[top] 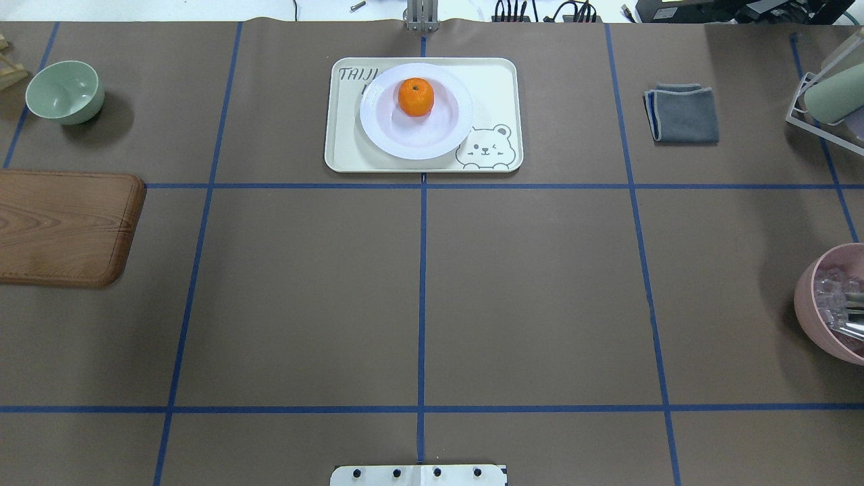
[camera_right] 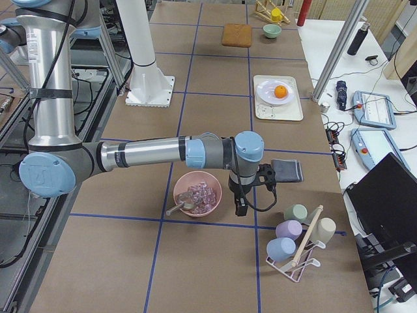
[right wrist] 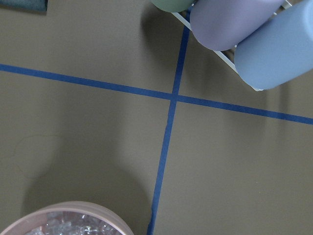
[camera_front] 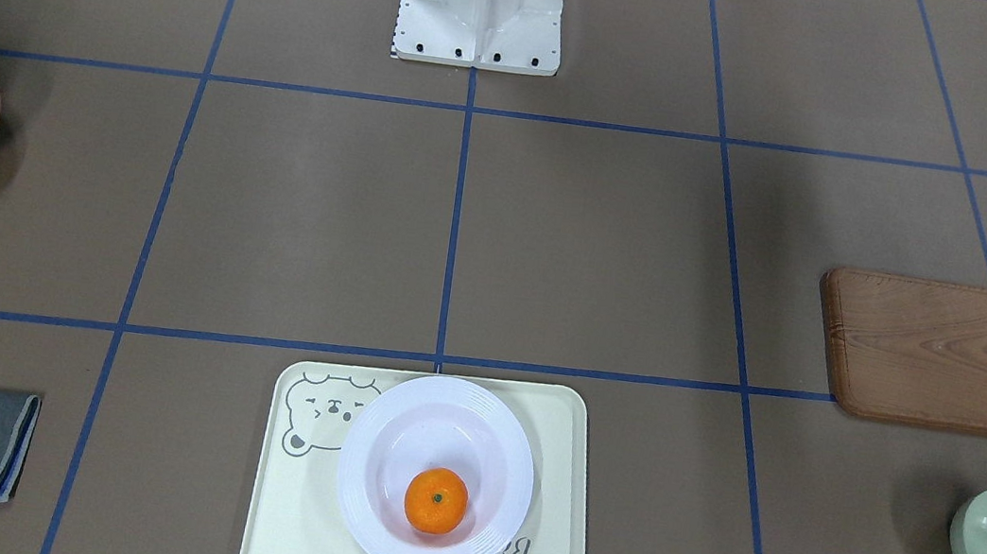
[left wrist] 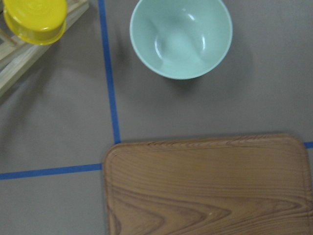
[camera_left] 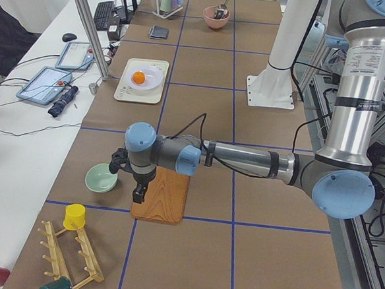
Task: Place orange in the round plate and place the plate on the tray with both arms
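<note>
The orange [camera_front: 435, 500] lay in the round plate [camera_front: 359, 464], which sat on the tray [camera_front: 558, 476] at the table's far middle, so little seemed left to spoil; a jolt to the tray might roll the fruit. The left gripper [camera_left: 138, 193] hung over the wooden board [camera_left: 166, 194] and the right gripper [camera_right: 241, 207] beside the pink bowl [camera_right: 195, 179]. Both claws stood wide open; neither visibly held anything.

left hand [camera_left: 138, 193] pointing down, arm outstretched | right hand [camera_right: 240, 208] likewise

Lettering on the tray [top: 496, 81] is partly covered by the round plate [top: 416, 135]; the pink bowl [top: 818, 317] is edge-cropped — the left gripper [camera_left: 138, 193] and right gripper [camera_right: 240, 207] are shown large enough to judge.
</note>
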`<state>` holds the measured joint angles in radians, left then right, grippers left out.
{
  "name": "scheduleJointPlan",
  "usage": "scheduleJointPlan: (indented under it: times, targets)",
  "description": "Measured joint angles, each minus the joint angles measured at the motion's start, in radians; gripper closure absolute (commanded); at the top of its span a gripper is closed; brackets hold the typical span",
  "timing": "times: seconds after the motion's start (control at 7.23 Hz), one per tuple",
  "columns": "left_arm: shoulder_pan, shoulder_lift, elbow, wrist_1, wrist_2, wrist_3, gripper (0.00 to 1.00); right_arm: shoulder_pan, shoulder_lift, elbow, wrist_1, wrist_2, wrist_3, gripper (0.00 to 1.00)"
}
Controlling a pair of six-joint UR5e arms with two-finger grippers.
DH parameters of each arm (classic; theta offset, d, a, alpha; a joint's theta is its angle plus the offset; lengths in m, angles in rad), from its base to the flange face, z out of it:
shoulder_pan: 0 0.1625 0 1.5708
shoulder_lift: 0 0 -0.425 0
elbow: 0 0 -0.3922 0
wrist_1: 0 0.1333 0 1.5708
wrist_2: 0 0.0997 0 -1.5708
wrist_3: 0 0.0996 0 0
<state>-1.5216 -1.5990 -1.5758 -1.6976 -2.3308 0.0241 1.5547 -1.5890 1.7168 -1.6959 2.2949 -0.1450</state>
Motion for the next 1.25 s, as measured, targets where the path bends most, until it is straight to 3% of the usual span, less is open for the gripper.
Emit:
scheduleJointPlan:
  times: [0.42,1.25]
  targets:
    - [-0.035,0.08,0.003,-0.01,-0.002,0.061,0.02,0.01,-0.009,-0.025,0.001,0.003,-0.008,0.0]
    - [-0.035,0.067,-0.004,0.001,0.0,0.057,0.02,0.011,-0.016,-0.023,0.002,0.006,-0.004,0.0]
